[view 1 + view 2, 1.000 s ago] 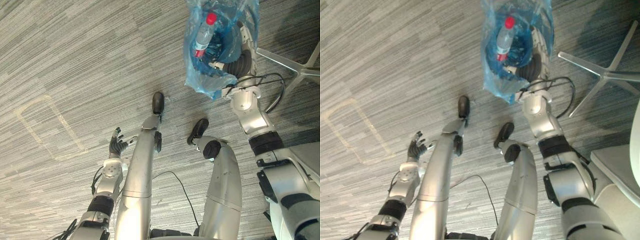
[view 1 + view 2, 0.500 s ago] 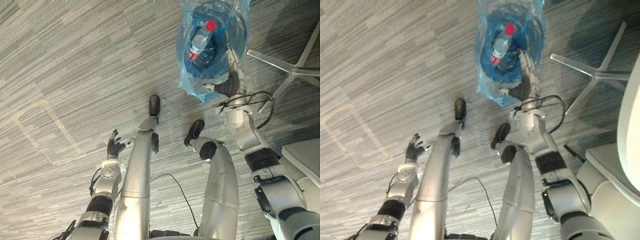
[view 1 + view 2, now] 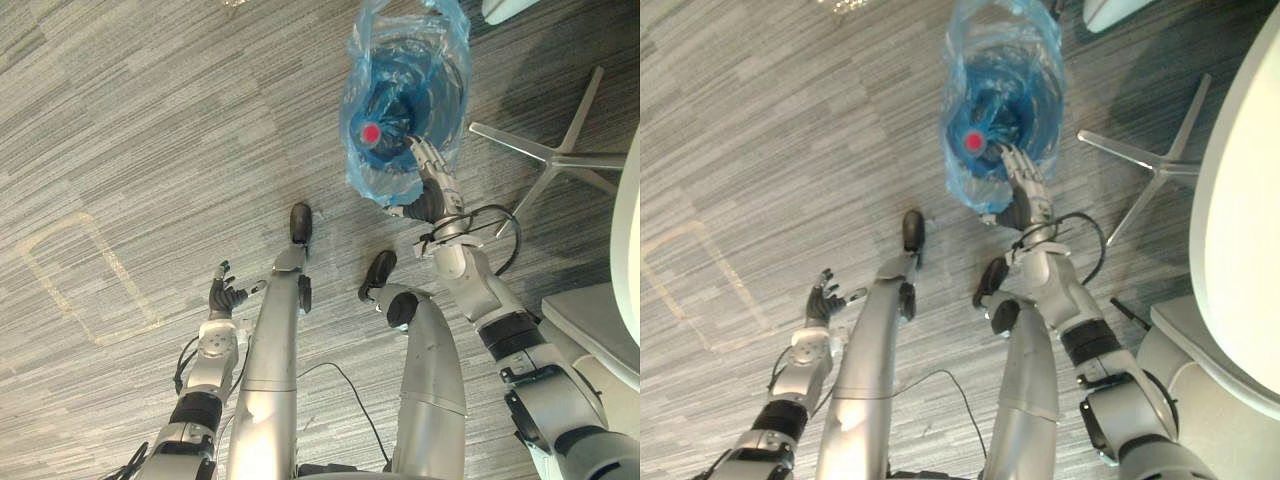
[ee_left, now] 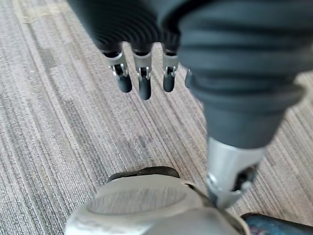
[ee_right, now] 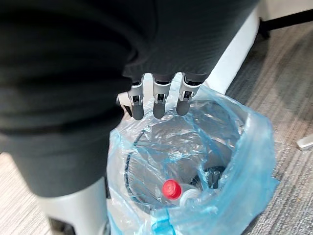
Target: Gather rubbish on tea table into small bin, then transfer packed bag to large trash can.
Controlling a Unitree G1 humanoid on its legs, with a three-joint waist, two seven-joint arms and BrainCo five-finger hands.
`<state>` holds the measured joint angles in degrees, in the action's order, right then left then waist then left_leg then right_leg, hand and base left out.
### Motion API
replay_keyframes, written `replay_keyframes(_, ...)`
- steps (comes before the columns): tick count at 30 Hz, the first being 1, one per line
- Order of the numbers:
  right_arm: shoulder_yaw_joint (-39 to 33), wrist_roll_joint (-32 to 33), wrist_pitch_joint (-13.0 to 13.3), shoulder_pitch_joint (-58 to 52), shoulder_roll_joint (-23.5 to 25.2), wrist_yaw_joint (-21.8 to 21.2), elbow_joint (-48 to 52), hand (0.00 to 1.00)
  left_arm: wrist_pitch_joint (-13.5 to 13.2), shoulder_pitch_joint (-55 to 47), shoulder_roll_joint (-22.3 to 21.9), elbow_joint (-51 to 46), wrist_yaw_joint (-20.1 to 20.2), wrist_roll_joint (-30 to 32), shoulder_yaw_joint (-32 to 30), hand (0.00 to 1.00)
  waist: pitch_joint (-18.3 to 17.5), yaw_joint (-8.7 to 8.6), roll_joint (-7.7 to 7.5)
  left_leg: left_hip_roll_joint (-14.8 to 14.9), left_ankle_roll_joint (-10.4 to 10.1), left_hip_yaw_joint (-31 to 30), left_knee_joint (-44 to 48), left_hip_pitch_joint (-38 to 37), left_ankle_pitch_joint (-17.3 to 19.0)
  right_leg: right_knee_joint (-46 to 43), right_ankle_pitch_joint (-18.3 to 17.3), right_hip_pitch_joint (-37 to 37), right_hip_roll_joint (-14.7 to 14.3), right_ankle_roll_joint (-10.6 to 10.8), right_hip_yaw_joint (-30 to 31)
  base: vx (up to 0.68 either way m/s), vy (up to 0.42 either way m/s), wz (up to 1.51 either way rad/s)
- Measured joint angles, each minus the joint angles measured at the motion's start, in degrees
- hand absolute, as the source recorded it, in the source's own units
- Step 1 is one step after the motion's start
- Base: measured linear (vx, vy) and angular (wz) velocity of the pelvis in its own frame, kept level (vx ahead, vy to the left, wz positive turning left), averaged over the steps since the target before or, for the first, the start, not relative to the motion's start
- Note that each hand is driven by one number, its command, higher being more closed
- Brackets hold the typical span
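Right hand (image 3: 428, 188): we see its fingers (image 5: 156, 105) straight, reaching to the near rim of the blue bag, pinching nothing.
Blue bag (image 3: 452, 70): far centre, mouth open, left of the chair base (image 3: 560, 160).
Bottle (image 3: 371, 132): red cap up, inside the bag.
Left hand (image 3: 222, 295): near left, fingers spread above the carpet (image 3: 120, 120), holding nothing.

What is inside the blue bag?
A bottle with a red cap stands in the bag, cap up, and a small dark thing lies beside it. A dark round rim shows through the plastic. The crumpled plastic covers whatever lies lower down.
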<state>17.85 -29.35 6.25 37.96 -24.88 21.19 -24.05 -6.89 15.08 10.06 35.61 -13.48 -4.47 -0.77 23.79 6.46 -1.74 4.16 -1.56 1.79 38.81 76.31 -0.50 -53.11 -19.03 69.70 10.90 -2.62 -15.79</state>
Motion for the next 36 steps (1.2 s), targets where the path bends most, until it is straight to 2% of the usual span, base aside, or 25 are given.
replay_keyframes(12,5.20,-2.44,-0.08,0.90,0.13,-1.09,-4.37,0.00,-0.09,0.21,0.04,1.08,0.00,0.97,0.04,0.00,-0.30,0.07,-0.21,-0.06,-0.48,-0.78,-2.02,-1.53,-0.65,1.59,0.11,-1.93,-0.06,-0.15,-1.47,-0.02,0.002,0.03)
replay_keyframes(15,5.47,-4.45,-0.09,1.18,0.17,-1.21,-5.83,0.00,-0.09,0.21,0.04,1.09,-0.08,0.96,0.05,0.00,-0.30,0.10,-0.21,-0.08,-0.57,-0.82,-2.58,-1.55,-0.90,1.90,0.12,-1.89,-0.07,-0.15,-1.64,0.00,0.000,0.00)
replay_keyframes(21,5.45,-4.45,-0.52,2.27,0.22,-1.17,-7.50,0.00,-0.18,0.26,-0.07,1.07,-0.14,0.93,0.09,0.00,-0.30,0.19,-0.21,-0.26,-0.65,-0.94,-3.87,-1.51,-1.16,2.66,0.11,-1.76,-0.02,-0.16,-2.05,-0.01,0.000,0.03)
replay_keyframes(27,5.17,-4.37,-1.92,5.63,0.95,-0.72,-11.37,0.00,-0.44,0.50,-0.28,1.00,-0.27,-0.21,0.12,0.00,-0.31,0.25,-0.18,-0.71,-0.85,-1.70,-4.77,-0.79,-1.29,3.21,-0.10,-1.39,0.09,-0.09,-2.76,-0.01,0.001,0.08)
replay_keyframes(31,4.78,-4.15,-2.81,8.93,1.47,-0.07,-13.73,0.00,-1.58,0.76,-0.77,0.88,-0.30,-1.78,0.17,0.00,-0.37,0.37,-0.08,-1.49,-0.93,-1.86,-4.63,1.18,-1.36,2.15,-0.72,0.71,0.93,-0.10,-2.85,0.00,0.006,0.14)
replay_keyframes(36,4.78,-2.00,-3.63,13.23,2.37,0.04,-18.12,0.00,-1.84,1.34,-1.28,0.56,-0.36,-3.66,0.27,0.00,-0.37,0.71,-0.07,-2.14,-1.02,-2.46,-3.62,3.48,-1.43,0.55,-1.35,2.75,1.69,0.15,-3.24,-0.01,0.009,0.12)
